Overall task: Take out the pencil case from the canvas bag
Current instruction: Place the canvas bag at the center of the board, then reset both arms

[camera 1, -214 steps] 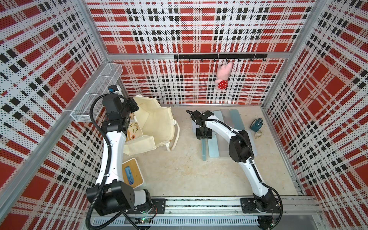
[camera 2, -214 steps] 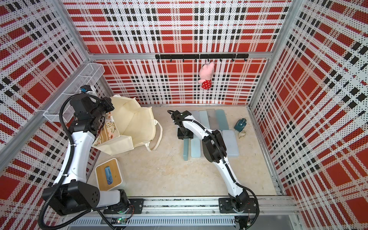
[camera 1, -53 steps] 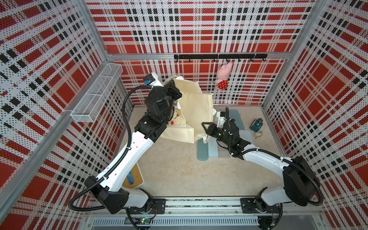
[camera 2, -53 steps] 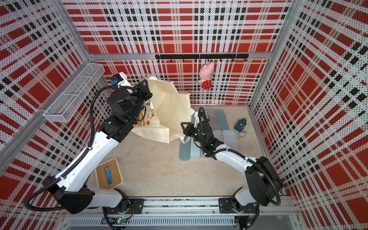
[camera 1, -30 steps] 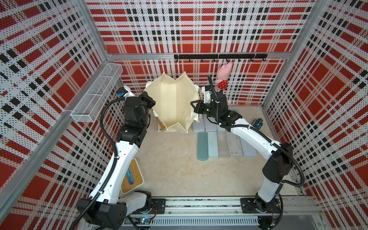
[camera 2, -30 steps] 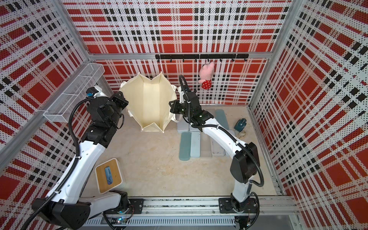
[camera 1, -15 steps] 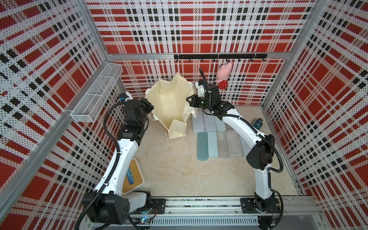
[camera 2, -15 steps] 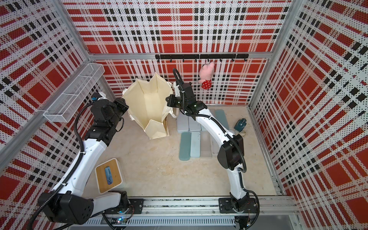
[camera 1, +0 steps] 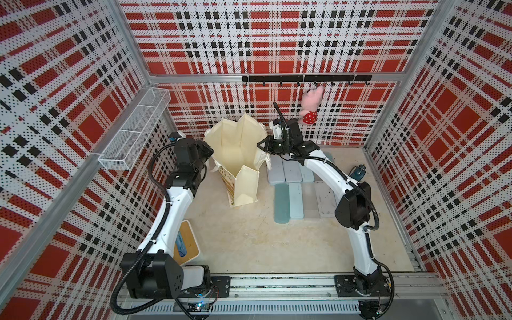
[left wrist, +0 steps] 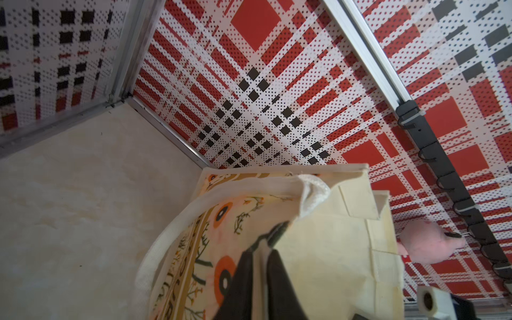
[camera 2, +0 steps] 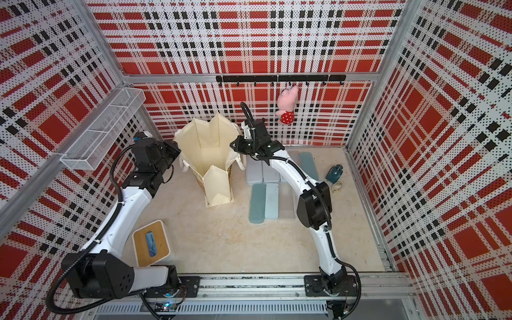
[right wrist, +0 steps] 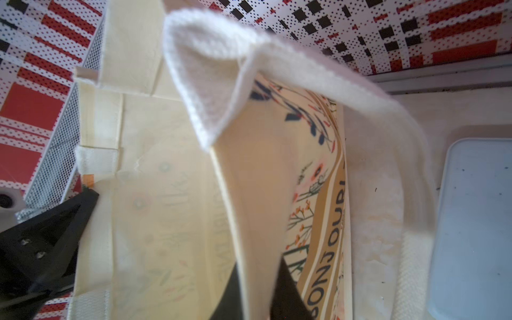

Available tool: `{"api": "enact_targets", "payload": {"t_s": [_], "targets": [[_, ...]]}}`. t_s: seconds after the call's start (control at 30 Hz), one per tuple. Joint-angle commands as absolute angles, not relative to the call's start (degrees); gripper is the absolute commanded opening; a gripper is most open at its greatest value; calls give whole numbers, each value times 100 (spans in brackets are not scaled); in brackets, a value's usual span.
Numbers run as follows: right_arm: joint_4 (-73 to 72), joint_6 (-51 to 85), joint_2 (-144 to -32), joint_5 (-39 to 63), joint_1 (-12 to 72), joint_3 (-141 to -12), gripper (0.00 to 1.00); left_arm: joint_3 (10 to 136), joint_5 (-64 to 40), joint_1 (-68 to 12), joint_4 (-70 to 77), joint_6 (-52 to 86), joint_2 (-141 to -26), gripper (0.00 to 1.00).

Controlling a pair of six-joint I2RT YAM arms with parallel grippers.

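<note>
The cream canvas bag (camera 1: pixel 235 149) (camera 2: pixel 209 149) stands at the back of the table with its mouth spread wide toward the top views. Only cream cloth shows inside it. My left gripper (camera 1: pixel 208 151) (camera 2: pixel 177 146) is shut on its left rim, and in the left wrist view the gripper (left wrist: pixel 261 249) straddles the bag's (left wrist: pixel 332 263) edge below a white handle (left wrist: pixel 313 191). My right gripper (camera 1: pixel 261 145) (right wrist: pixel 257 277) is shut on the right rim of the bag (right wrist: pixel 166 194). Several flat pencil cases (camera 1: pixel 296 201) (camera 2: pixel 271 201) lie right of the bag.
A wire basket (camera 1: pixel 135 130) hangs on the left wall. A black hook rail (camera 1: pixel 304 79) on the back wall carries a pink plush (camera 1: pixel 311 108). A wooden-lidded box (camera 1: pixel 187 243) sits front left. A small teal object (camera 2: pixel 333 173) lies at the right wall.
Held by both grippers at its rim, the bag has been lifted upright from lying on its side on the table. The right arm's elbow has moved a little outward.
</note>
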State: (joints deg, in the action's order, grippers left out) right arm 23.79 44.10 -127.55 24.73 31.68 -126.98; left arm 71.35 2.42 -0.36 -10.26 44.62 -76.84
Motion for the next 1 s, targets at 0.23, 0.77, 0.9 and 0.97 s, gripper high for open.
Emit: {"api": "enact_targets", "payload": {"t_s": [0.23,0.77,0.9,0.97], "targets": [[1798,4721,-13055,3020,3118,-13181,37,7313,-384,251,-711,4252,-8032,73],[628,2892,-10139,968,3107,-10009,100,6849,739,414,-707,2586,-6297,98],[-384,2316,-9000,219,3023,-7879,100,5699,1048,476,47,2417,-5440,98],[-842,2241,-8450,-97,2966,-6891,100,5102,1047,488,418,2189,-5084,98]]}}
